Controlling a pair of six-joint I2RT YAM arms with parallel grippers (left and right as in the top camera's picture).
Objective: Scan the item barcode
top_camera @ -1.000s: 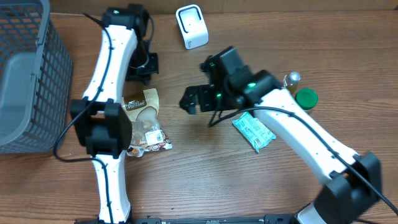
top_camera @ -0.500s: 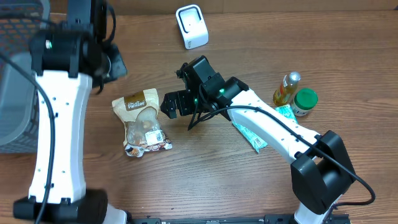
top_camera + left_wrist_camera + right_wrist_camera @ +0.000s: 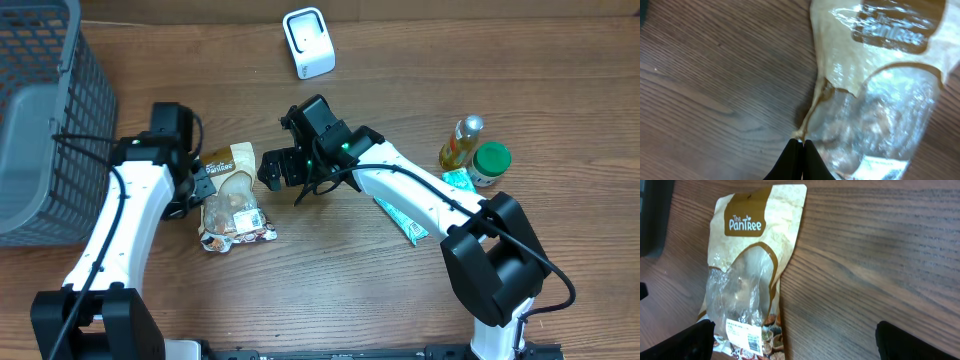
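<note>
- Wooden table (image 3: 560,90) is seen under everything, brown and grained.
- Snack pouch (image 3: 232,197) is laid flat on it left of centre, printed face up with its brown label towards the far edge, and a small sticker is seen near its lower end (image 3: 751,339).
- Left gripper (image 3: 799,149) is set at the pouch's left edge with its fingers pressed together; whether any film is pinched cannot be told.
- Right gripper (image 3: 280,166) is held just right of the pouch, fingers spread wide with nothing between them.
- White scanner (image 3: 308,42) is stood near the far edge, well apart from the pouch.
- Teal packet (image 3: 408,212), bottle (image 3: 460,143) and green-lidded jar (image 3: 491,160) are grouped to the right.
- Grey basket (image 3: 40,120) is placed at the far left.
</note>
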